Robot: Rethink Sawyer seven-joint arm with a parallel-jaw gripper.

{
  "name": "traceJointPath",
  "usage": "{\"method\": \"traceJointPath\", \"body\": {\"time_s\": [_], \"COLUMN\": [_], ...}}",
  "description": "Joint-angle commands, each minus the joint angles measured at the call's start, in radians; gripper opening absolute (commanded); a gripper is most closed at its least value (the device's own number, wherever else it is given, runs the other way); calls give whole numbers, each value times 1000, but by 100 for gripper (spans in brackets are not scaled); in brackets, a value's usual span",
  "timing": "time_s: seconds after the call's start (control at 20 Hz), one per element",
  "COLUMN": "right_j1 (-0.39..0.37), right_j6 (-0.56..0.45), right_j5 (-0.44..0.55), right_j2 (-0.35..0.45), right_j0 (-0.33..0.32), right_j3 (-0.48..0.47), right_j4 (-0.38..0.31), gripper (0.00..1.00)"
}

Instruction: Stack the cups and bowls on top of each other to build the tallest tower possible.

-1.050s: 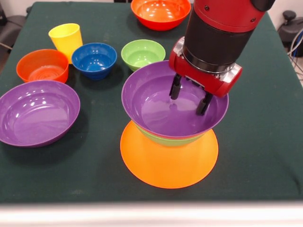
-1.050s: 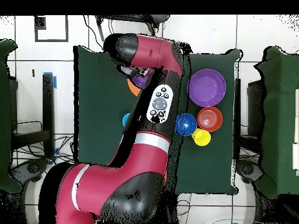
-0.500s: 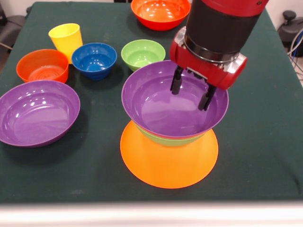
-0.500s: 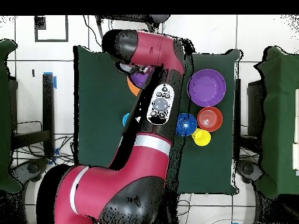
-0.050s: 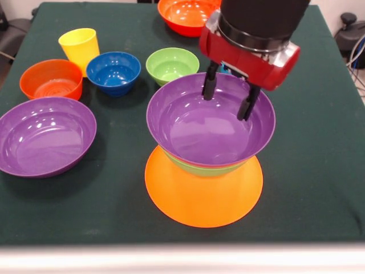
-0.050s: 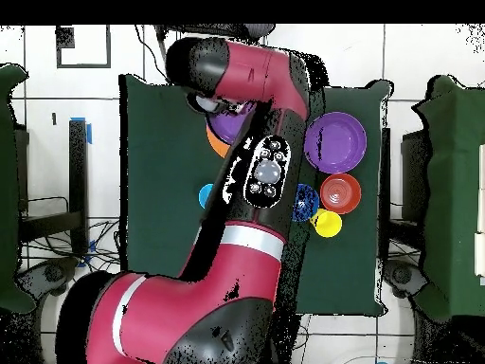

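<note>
Purple bowl [image 5: 210,121] tops the tower [image 5: 203,171] at frame centre; the gripper [image 5: 227,97], fingers spread and empty, hangs directly above its upper-right inside, loose bowls lying left.

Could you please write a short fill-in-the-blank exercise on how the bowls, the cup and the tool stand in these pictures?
1. The tower's top bowl is ____ in colour.
2. The tower's base is a flat ____ disc.
3. The yellow cup stands just behind the small dark ____ bowl.
4. The tool hangs over the top bowl with its fingers ____.

Missing words: purple; orange; blue; open
</note>
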Motion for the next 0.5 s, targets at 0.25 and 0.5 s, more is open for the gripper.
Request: {"method": "traceJointPath", "body": {"time_s": [0.25, 0.5], "right_j1": [-71, -123], "right_j6": [-331, -351], "right_j5": [33, 8], "right_j2": [121, 146], "right_j0": [-68, -90], "right_j3": [184, 257], "right_j4": [-145, -178], "gripper": [100, 100]}}
